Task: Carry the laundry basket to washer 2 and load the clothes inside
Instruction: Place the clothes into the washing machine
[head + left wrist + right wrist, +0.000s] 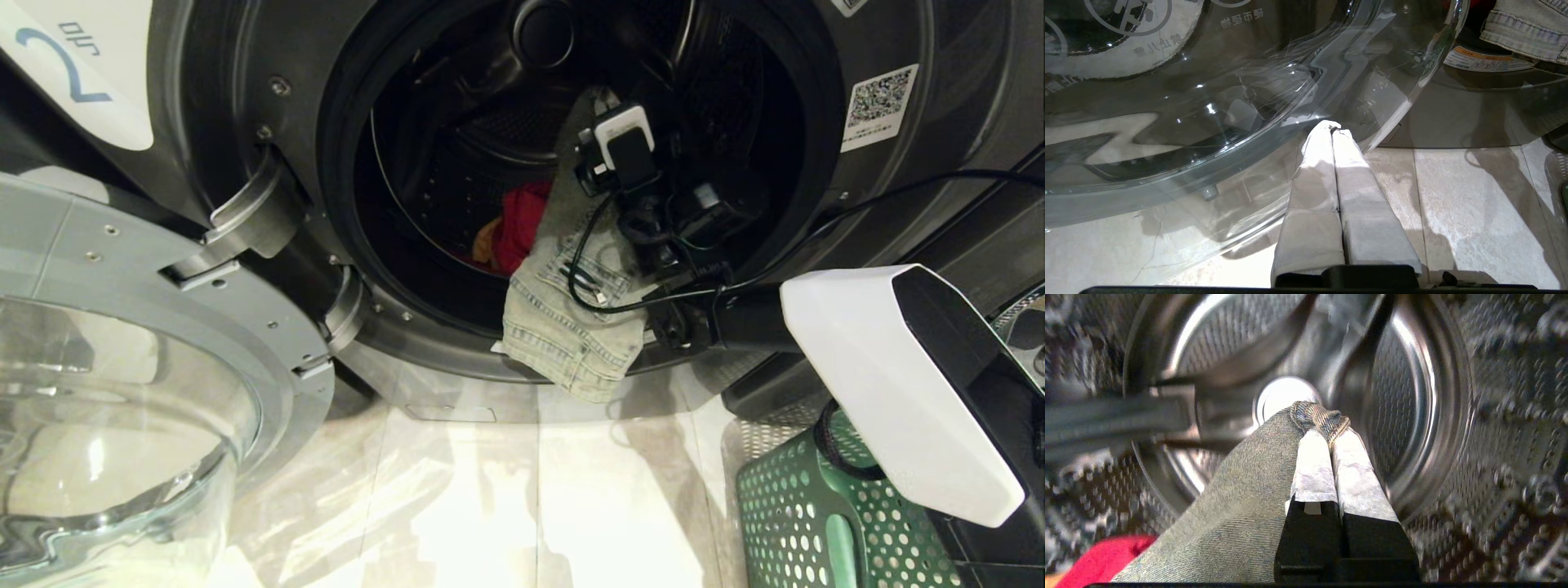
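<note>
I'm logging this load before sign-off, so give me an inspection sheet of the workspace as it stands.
Surface: pale glossy tiled floor, bare in front of the machine.
Job's things: dark grey front-loading washer 2, round glass door swung open; red garment and yellow garment lie in the drum; grey-green denim garment hangs over the drum's lip; dark green perforated plastic basket stands on the floor to the right.
Clutter: nothing seen.
Grippers: right pincer inside the drum, shut on the denim; left pincer shut, holding nothing, beside the glass door.
Cables: black cable runs along the right arm.
Surroundings: QR sticker on the washer's front.
</note>
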### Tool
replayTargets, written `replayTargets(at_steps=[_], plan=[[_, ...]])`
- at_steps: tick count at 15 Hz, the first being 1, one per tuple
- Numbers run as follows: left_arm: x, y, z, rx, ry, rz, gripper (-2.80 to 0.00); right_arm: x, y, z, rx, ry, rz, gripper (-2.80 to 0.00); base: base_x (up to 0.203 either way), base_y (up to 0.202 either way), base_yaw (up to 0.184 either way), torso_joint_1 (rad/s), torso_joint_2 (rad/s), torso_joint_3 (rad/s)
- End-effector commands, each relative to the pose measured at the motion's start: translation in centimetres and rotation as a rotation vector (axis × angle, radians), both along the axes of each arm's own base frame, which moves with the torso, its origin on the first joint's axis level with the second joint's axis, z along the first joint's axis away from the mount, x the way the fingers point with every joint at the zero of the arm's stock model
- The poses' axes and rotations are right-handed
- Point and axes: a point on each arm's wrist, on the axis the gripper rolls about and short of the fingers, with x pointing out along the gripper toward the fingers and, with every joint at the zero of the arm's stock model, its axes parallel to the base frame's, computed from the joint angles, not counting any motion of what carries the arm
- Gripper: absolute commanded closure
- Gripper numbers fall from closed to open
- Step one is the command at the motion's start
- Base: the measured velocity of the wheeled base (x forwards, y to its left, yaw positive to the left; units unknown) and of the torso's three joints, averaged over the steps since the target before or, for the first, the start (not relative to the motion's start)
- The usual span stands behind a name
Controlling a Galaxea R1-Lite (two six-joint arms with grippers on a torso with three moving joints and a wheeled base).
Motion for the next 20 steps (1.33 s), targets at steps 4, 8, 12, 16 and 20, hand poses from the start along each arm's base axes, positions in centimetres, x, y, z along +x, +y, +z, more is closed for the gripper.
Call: replayTargets(at_steps=[4,8,12,16,20], plan=[[0.3,0.0,-1.1,-0.001,0.039,0.000,0.00,-0.3,-0.2,0.2,-0.007,-0.062,0.027,-2.80,0.000,0.000,0.000,0.000,0.00,0.000],[0.3,0.0,-1.1,-0.001,0.039,0.000,0.00,0.2,-0.2,-0.5,0.015,-0.004,0.063,-2.80,0.000,0.000,0.000,0.000,0.00,0.000],[0.3,0.0,-1.1,-0.001,0.039,0.000,0.00,-0.9,-0.6,0.0,0.039,0.073,0.128,-2.80,0.000,0.000,0.000,0.000,0.00,0.000],[0.3,0.0,-1.1,-0.001,0.039,0.002,0.00,-4.9,-0.7,0.6,0.048,0.241,0.235,-2.80,0.000,0.000,0.000,0.000,0.00,0.000],[0.3,0.0,-1.1,-0.001,0.039,0.000,0.00,-10.1,0.3,1.9,0.055,0.310,0.319,-2.80,0.000,0.000,0.000,0.000,0.00,0.000]])
